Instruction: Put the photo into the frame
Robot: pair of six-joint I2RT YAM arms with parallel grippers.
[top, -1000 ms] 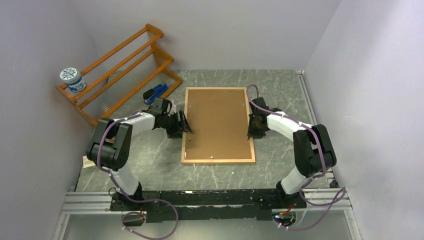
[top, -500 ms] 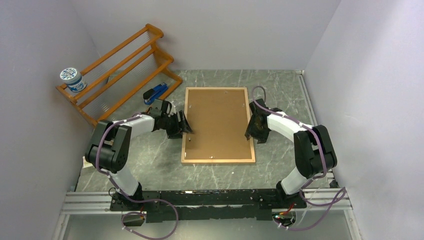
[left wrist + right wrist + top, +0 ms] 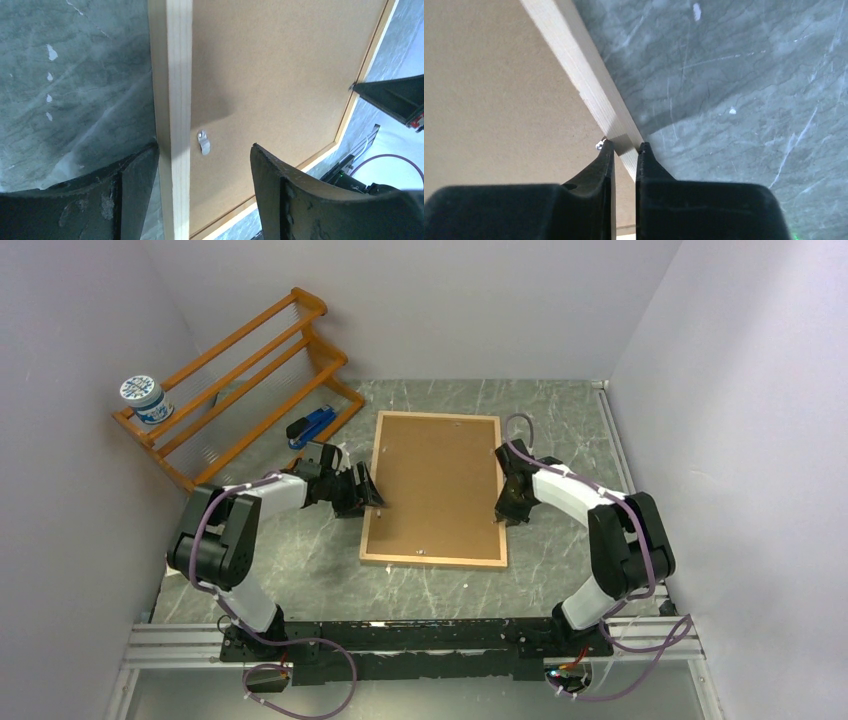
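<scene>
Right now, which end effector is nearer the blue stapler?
Left. The left end effector straddles the frame's left rail, close to the blue stapler; the right end effector pinches the opposite rail, farther away.

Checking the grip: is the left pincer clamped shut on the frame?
No, the left pincer gapes open, straddling one border of the frame.
</scene>
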